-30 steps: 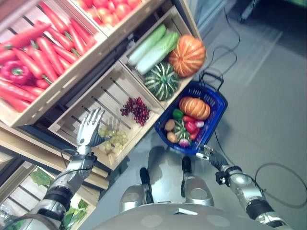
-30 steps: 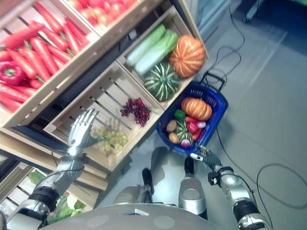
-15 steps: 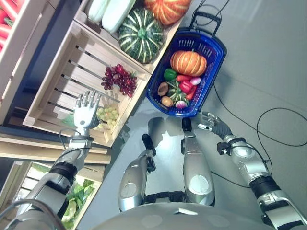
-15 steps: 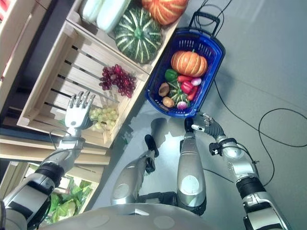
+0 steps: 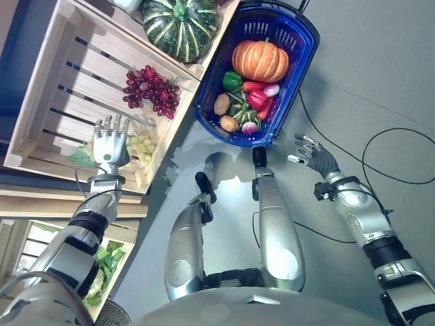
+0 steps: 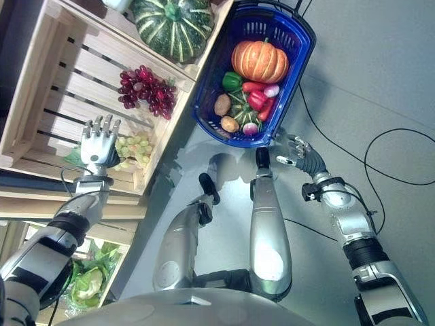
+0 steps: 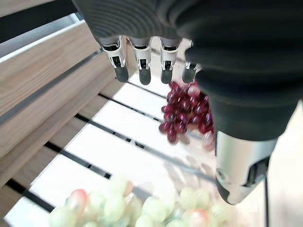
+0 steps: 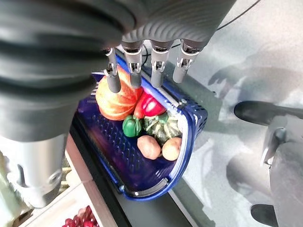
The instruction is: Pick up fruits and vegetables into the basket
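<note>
Basket (image 5: 299, 41): blue plastic, on the grey floor (image 5: 380, 81), its long side just beside the wooden crate (image 5: 61, 75); black handle at its far end.
Basket contents: orange pumpkin (image 5: 259, 61) at the far end; toward the near end a green pepper (image 5: 232, 80), red pepper (image 5: 257, 99), a small striped green squash (image 5: 239, 111), two brown potatoes (image 5: 222, 104) and a pink-and-white radish (image 5: 271, 89).
Green grapes (image 5: 141, 145): loose bunch on the crate's slatted bottom, near its front corner, just beside the left hand.
Red grapes (image 5: 151, 90): dark bunch in the same crate, farther in, apart from the green bunch.
Striped green pumpkin (image 5: 180, 26): in the next compartment, beyond the red grapes.
Left hand (image 5: 109, 146): raised over the crate's front part beside the green grapes; fingers straight and spread, holding nothing.
Right hand (image 5: 311, 152): above the floor, near the basket's near end but apart from it; fingers loosely extended, holding nothing.
Lower shelf: leafy greens (image 5: 102, 268) below the crate.
</note>
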You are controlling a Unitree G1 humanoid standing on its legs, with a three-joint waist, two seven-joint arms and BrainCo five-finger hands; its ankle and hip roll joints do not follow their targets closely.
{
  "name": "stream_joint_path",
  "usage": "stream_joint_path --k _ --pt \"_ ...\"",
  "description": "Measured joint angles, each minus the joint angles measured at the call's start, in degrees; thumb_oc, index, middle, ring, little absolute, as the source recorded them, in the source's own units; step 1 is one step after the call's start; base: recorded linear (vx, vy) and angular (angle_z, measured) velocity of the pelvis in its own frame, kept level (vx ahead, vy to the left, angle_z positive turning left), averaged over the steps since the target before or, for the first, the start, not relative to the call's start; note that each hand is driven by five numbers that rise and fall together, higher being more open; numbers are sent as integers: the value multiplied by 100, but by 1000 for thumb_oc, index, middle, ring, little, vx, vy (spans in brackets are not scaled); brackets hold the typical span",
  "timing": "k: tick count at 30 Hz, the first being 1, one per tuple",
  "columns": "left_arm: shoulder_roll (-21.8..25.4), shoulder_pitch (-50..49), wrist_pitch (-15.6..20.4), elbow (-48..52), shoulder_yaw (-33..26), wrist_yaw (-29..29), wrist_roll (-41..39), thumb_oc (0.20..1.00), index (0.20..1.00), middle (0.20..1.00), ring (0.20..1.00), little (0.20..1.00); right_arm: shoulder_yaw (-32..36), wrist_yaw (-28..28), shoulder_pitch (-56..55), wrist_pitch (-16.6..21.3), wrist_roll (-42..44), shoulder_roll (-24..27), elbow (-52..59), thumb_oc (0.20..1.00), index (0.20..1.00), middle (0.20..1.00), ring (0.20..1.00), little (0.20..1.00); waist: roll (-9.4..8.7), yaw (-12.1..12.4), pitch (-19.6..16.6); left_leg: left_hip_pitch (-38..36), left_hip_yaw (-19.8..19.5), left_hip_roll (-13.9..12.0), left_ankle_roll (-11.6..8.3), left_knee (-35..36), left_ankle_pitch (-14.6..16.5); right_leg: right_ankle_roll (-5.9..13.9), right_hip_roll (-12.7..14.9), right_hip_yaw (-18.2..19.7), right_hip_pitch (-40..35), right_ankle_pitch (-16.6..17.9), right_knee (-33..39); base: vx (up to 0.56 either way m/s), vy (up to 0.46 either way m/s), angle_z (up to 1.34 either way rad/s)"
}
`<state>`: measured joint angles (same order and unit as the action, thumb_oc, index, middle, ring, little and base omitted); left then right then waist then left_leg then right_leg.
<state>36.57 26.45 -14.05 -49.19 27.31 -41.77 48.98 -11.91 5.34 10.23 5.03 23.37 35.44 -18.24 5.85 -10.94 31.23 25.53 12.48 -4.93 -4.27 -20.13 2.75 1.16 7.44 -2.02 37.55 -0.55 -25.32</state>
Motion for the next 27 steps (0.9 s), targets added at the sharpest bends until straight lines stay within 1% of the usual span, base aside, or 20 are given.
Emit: stream_joint_path --k 3,10,18,20,25,27 --pt "20 45 -209 -85 -6 1 -3 1000 1000 1000 1000 1000 39 2 8 6 31 4 69 1000 1000 1000 1000 1000 2 3 3 240 -22 -23 -11 -186 69 -48 -9 14 210 -32 -130 -11 1 0" --pt "40 212 -289 -239 -7 176 -284 1000 1000 1000 1000 1000 90 0 12 20 138 44 177 1000 1000 1000 1000 1000 -1 -11 4 706 -30 -81 23 -636 253 -55 -14 30 555 -39 -280 -7 2 -1" --pt "53 541 -427 -618 -5 308 -300 1000 1000 1000 1000 1000 97 -5 38 121 150 47 273 1000 1000 1000 1000 1000 -43 -28 29 1164 -66 -120 32 -869 307 -55 -26 46 956 -38 -400 0 0 0" --pt "54 616 -456 -619 -5 339 -481 1000 1000 1000 1000 1000 118 -10 50 176 208 51 299 1000 1000 1000 1000 1000 -50 -44 33 1249 -88 -120 42 -904 316 -54 -23 42 1026 -37 -406 0 0 0" --pt "56 810 -463 -780 -2 356 -863 1000 1000 1000 1000 1000 115 -26 150 247 247 54 320 1000 1000 1000 1000 1000 -66 -63 42 1517 -139 -188 61 -1174 452 -53 -50 16 1175 -37 -478 -1 3 -1" --pt "60 859 -492 -844 -2 356 -905 1000 1000 1000 1000 1000 116 -31 152 265 247 55 373 1000 1000 1000 1000 1000 -91 -65 49 1573 -134 -188 70 -1201 467 -48 -48 29 1235 -40 -481 0 0 0"
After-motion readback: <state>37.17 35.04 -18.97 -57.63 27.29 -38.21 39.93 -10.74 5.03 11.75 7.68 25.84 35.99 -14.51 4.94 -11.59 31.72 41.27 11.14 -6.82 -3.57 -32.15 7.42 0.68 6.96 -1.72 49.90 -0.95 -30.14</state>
